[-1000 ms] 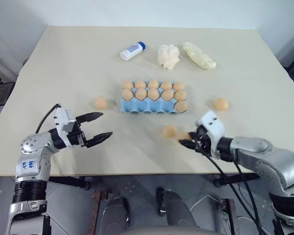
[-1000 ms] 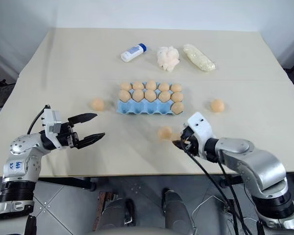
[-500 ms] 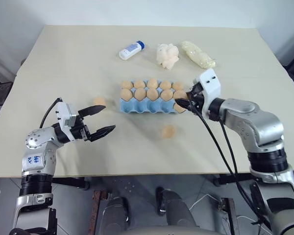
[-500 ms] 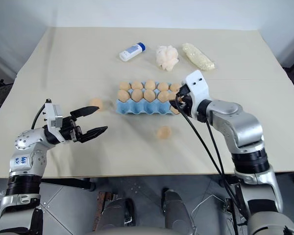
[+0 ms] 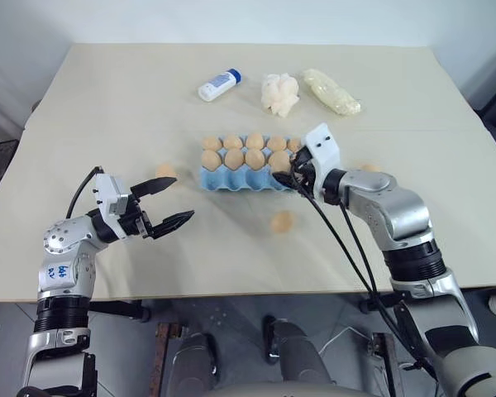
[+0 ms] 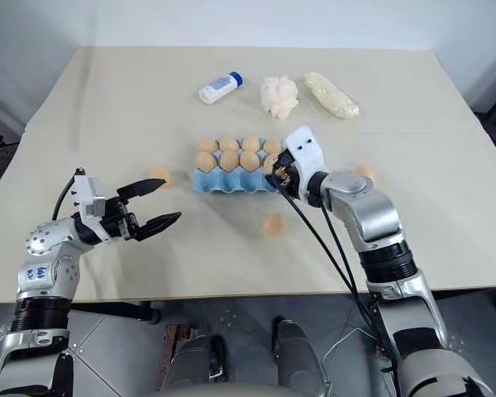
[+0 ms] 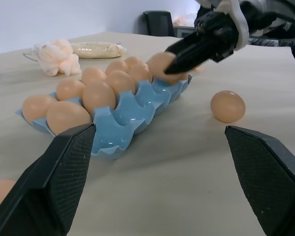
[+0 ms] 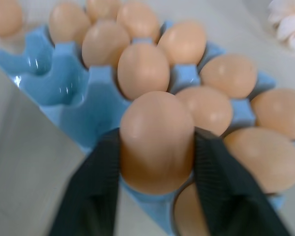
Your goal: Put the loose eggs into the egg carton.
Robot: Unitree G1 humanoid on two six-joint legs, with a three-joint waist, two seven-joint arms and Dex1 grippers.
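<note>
Resting on the beige table (image 5: 107, 99): the egg carton (image 5: 231, 177), light blue, lying near the middle, with its two far rows carrying eggs and near-row cups toward the robot's left standing bare.

Reaching over the carton's near right end: the right gripper (image 5: 286, 176), pinching an egg (image 8: 156, 140) between both black fingers (image 8: 96, 184), one finger pressing each side. Jaws standing partly apart, spread by the egg's width. Held egg hanging directly above the near row of the carton, with filled cups just beyond it.

Hovering above the table's near left area: the left gripper (image 5: 169, 203), jaws spread fully wide, gripping nothing, pointing toward the carton and staying well apart from it.

Lying loose on the table: one egg (image 5: 282, 221) just in front of the carton, another egg (image 5: 164, 171) just off the carton's left end beside the upper left finger, a third egg (image 5: 369, 168) partly hidden behind the right arm.
</note>
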